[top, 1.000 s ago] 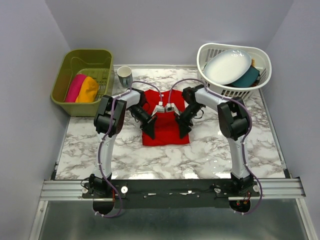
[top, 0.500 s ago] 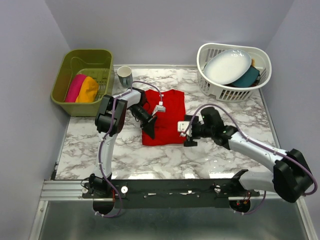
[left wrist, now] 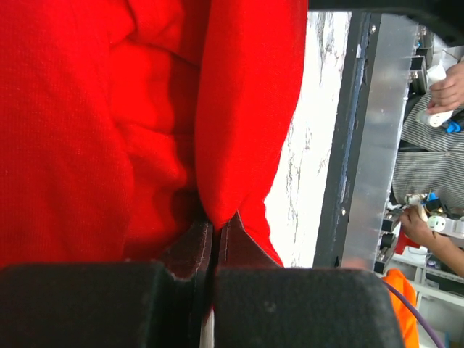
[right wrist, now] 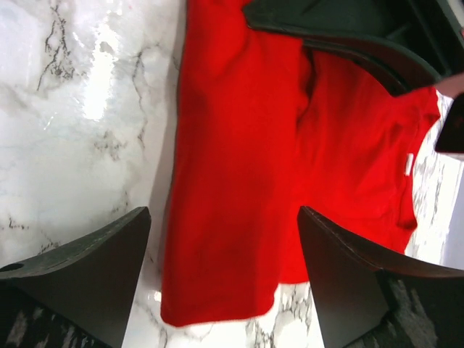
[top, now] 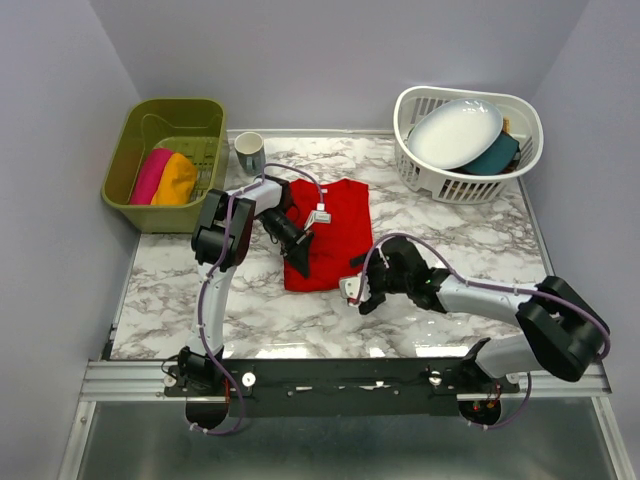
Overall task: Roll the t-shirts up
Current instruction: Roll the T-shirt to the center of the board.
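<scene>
A large red t-shirt lies folded into a broad rectangle in the middle of the marble table. My left gripper sits at its near left edge, shut on a fold of the red cloth, with fingertips pinching it. My right gripper is open and empty, low by the shirt's near right corner. In the right wrist view its fingers straddle the shirt's hem. A magenta t-shirt and an orange t-shirt lie rolled in the green basket.
The green basket stands at the back left, with a mug beside it. A white laundry basket at the back right holds a white oval plate and a teal item. The rail runs along the near edge.
My right arm has swung out to the right, while its gripper has stayed by the shirt's right edge and opened wider. The left gripper has stayed in place on the shirt.
</scene>
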Robot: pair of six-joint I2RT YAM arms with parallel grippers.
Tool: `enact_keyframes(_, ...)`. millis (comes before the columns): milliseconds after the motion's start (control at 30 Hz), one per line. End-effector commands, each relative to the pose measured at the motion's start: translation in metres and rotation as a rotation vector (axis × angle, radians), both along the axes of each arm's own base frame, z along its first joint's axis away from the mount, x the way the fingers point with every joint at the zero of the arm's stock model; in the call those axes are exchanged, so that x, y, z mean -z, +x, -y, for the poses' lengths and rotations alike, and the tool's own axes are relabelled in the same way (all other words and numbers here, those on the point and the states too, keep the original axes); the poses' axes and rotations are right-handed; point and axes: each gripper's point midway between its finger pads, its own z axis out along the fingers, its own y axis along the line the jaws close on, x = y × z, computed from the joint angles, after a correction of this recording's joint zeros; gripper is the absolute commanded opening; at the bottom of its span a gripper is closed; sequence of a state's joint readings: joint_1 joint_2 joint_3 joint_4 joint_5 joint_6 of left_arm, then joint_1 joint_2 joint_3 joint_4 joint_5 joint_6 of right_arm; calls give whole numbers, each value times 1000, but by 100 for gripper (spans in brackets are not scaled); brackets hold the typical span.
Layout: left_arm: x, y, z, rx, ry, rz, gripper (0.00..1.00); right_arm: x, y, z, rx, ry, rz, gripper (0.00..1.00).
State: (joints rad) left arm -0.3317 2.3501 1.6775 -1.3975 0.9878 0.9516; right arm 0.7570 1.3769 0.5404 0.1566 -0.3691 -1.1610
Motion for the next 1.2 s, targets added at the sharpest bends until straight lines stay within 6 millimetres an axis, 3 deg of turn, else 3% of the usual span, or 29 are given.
enact_keyframes(0, 5, -12, -12, 13, 61, -108, 3, 13, 3, -6, -51, -24, 117, 88)
enact_keyframes(200, 4, -7, -12, -11, 51, -128, 3, 42, 4, 3, -71, -100, 158, 75)
enact_keyframes(300, 5, -7, -12, -15, 55, -134, 4, 46, 11, 5, -65, -122, 193, 62)
enact_keyframes(400, 5, -6, -12, -20, 61, -142, 5, 51, 15, 5, -63, -139, 210, 38)
enact_keyframes(433, 6, -6, -12, -20, 64, -144, 6, 54, 15, 5, -65, -146, 210, 21)
enact_keyframes(467, 6, -6, -12, -19, 66, -141, 7, 55, 16, 5, -67, -148, 214, 17)
enact_keyframes(600, 4, -5, -13, -20, 65, -135, 13, 60, 19, 5, -74, -171, 217, 13)
enact_keyframes(700, -12, 2, -13, -32, 58, -74, 32, 57, 19, 3, -50, -183, 152, 1)
enact_keyframes(733, -27, 15, -11, -44, 31, 51, 98, 46, 26, -3, -31, -160, 141, 0)
enact_keyframes(800, -37, 18, -15, -77, 43, 152, 99, 45, 18, 2, -5, -173, 22, 1)
enact_keyframes(833, -59, 35, -15, -101, 32, 333, 99, 38, 20, 0, 17, -148, -12, 0)
enact_keyframes(867, -55, 30, -21, -121, 70, 366, 99, 24, 26, -8, 31, -116, -34, 1)
enact_keyframes(900, -58, 38, -24, -159, 98, 439, 99, 30, 15, -1, 44, -149, -129, 0)
enact_keyframes(933, -79, 59, -27, -228, 106, 608, 99, 25, 13, -2, 50, -133, -164, 1)
enact_keyframes(967, -72, 47, -33, -224, 118, 619, 99, 13, 18, -8, 59, -108, -182, 0)
enact_keyframes(1000, -76, 45, -34, -229, 112, 661, 99, 17, 9, -3, 77, -130, -253, 1)
enact_keyframes(1033, -95, 51, -34, -257, 89, 775, 99, 16, 6, -4, 76, -129, -289, 1)
enact_keyframes(1067, -84, 46, -44, -284, 158, 786, 99, 15, 5, -4, 81, -132, -311, 1)
enact_keyframes(1133, -92, 39, -39, -269, 175, 891, 99, 14, -1, -2, 90, -143, -366, 1)
enact_keyframes(1167, -76, 30, -47, -222, 231, 918, 99, 15, -3, -1, 87, -151, -377, 1)
